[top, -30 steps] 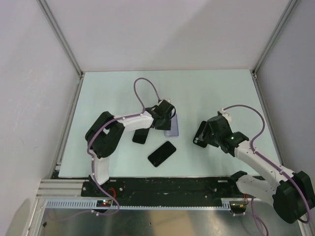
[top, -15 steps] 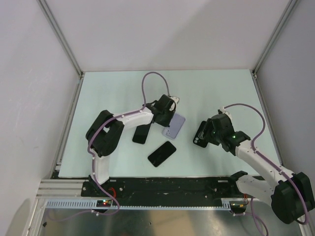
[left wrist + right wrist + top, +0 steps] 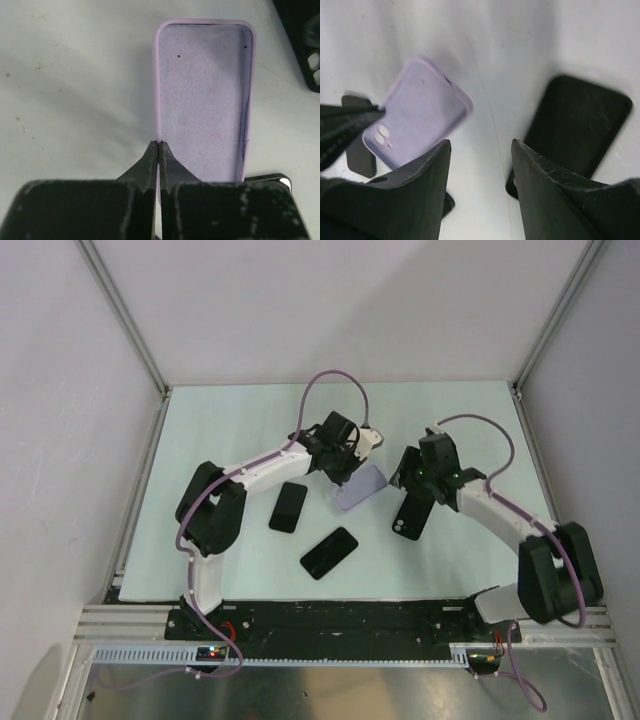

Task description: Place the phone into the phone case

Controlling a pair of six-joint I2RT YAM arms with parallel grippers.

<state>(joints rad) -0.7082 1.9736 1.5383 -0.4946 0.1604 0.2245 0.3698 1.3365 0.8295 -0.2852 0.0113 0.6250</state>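
Observation:
My left gripper (image 3: 350, 470) is shut on the long rim of the lilac phone case (image 3: 360, 488) and holds it tilted off the table. In the left wrist view the shut jaws (image 3: 158, 144) pinch the case's left rim, and its empty inside (image 3: 202, 95) faces the camera. My right gripper (image 3: 405, 480) is open and empty, just right of the case. In the right wrist view (image 3: 481, 145) the case's back (image 3: 420, 115) is on the left. A black phone (image 3: 575, 130) lies flat on the right, below the gripper in the top view (image 3: 410, 512).
A glossy black phone (image 3: 329, 552) lies near the front middle of the pale green table (image 3: 220, 430). Another black slab (image 3: 288, 507) lies left of it. Grey walls with metal rails close in the table's left, right and far sides.
My right gripper has let go of the black phone, which now lies flat, and has moved away toward the far side. My left gripper has swung the lilac case to the right.

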